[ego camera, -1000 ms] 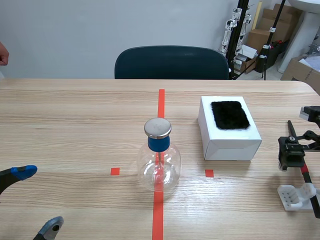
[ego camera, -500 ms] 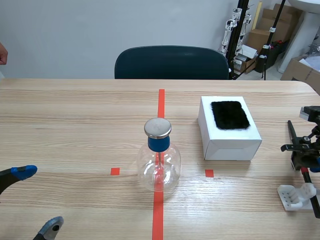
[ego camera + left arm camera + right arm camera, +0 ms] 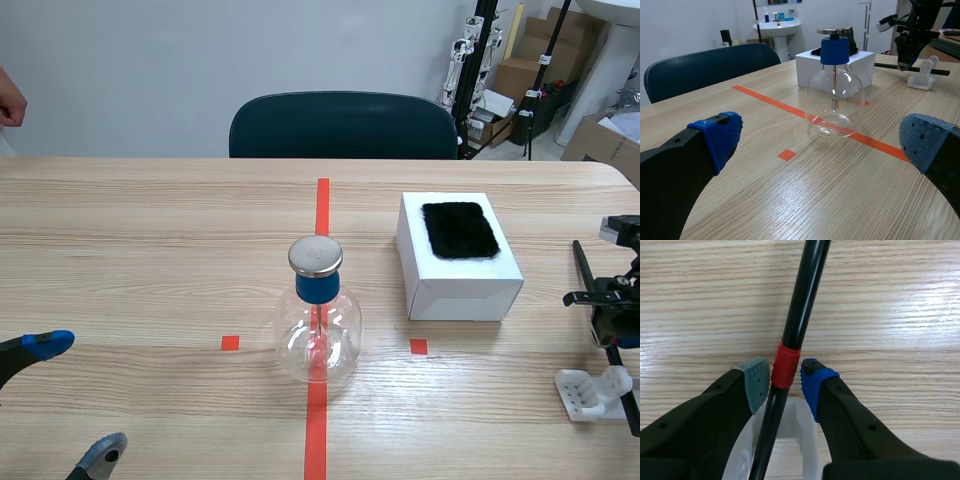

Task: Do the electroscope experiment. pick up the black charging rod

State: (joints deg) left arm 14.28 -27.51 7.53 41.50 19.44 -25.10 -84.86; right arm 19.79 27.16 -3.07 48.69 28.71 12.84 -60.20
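Right fingers (image 3: pixel 756 384) clamp the black charging rod (image 3: pixel 801 300) at its red band (image 3: pixel 786 365).

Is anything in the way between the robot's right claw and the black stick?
No, nothing visible. The black charging rod lies inside the right gripper, whose pads seem to press its red band, just above the white stand.

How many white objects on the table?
2. The white box, topped by a black fur pad, stands right of the glass flask; the small white stand sits further right, nearer the robot, under the black rod. None seem hidden.
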